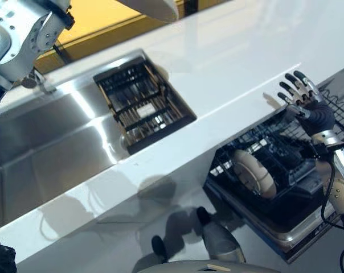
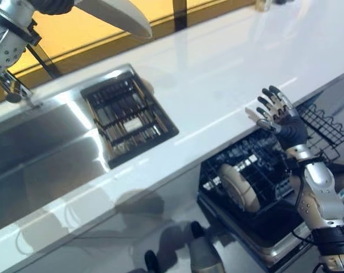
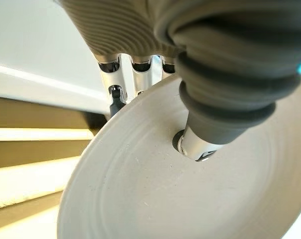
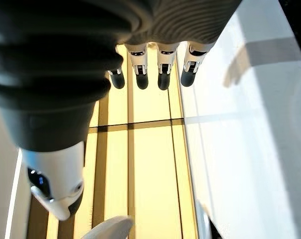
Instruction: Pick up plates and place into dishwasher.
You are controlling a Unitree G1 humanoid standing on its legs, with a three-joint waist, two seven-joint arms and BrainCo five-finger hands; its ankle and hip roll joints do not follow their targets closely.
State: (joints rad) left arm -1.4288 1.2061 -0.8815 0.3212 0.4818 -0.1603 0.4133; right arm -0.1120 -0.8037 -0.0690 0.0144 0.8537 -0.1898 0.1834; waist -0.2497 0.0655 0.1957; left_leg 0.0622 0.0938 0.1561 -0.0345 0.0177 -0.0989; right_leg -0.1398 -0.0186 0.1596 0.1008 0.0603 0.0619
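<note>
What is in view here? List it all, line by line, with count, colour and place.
Plate in hand: one, off-white, pinched in the left hand above the counter's far edge.
Plate in rack: one, off-white, upright in the dishwasher rack.
Dishwasher rack: one, black wire, pulled out below the counter.
Counter: one, white.
Sink: one, steel, set in the counter.
Sink basket: one, dark, at the sink's right end.
Faucet: one, metal, behind the sink.
Left hand: shut on the plate.
Right hand: open, over the rack.
</note>
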